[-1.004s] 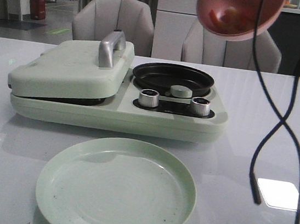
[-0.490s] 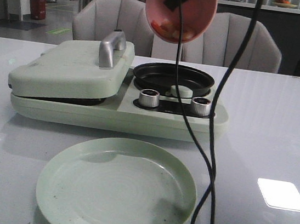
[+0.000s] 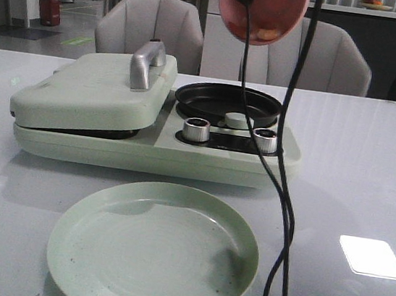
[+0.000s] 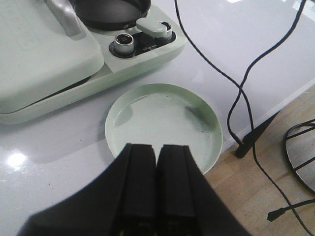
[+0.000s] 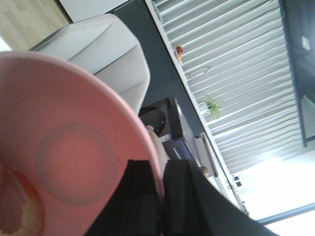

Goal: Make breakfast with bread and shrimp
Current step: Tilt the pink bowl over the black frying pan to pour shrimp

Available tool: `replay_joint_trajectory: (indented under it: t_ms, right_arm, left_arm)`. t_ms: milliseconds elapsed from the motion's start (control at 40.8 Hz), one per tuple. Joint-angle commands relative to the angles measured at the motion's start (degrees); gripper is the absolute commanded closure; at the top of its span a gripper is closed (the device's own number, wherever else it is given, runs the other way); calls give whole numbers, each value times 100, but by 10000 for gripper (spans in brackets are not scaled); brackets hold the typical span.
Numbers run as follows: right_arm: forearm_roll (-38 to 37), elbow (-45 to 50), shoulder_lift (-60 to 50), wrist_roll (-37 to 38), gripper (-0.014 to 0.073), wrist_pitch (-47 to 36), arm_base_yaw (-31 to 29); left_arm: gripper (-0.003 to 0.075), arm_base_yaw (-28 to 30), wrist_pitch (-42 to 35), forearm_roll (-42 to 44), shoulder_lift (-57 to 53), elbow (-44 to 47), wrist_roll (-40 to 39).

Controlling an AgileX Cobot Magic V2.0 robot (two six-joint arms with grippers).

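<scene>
1. Front view: at top centre of the frame you have a pink bowl [image 3: 262, 10], held high and tipped steeply, with the shrimp [image 3: 266, 34] lying at its lower rim. It hangs above the black pan [image 3: 227, 102] of the pale green cooker [image 3: 158, 117], whose lid [image 3: 92, 90] on the left is down. A green plate [image 3: 153, 248] sits at lower centre, just in front of the cooker. No bread shows.
2. Left wrist view: your left gripper [image 4: 157, 189] sits at the bottom centre of the frame, fingers pressed together on nothing, with the plate just past them.
3. Right wrist view: your right gripper [image 5: 161, 196] pinches the bowl's rim between its fingers; shrimp pieces lie at the lower left.
</scene>
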Motion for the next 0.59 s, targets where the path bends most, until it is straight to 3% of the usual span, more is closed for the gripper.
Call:
replay_joint_trajectory:
  t_ms: [0, 563]
  right_arm:
    - [-466, -374, -362, -360, 547, 296, -3]
    - [-466, -434, 505, -643, 547, 498, 44]
  left_arm:
    - [619, -40, -382, -33, -2, -183, -28]
    - [619, -40, -382, 2, -2, -183, -28]
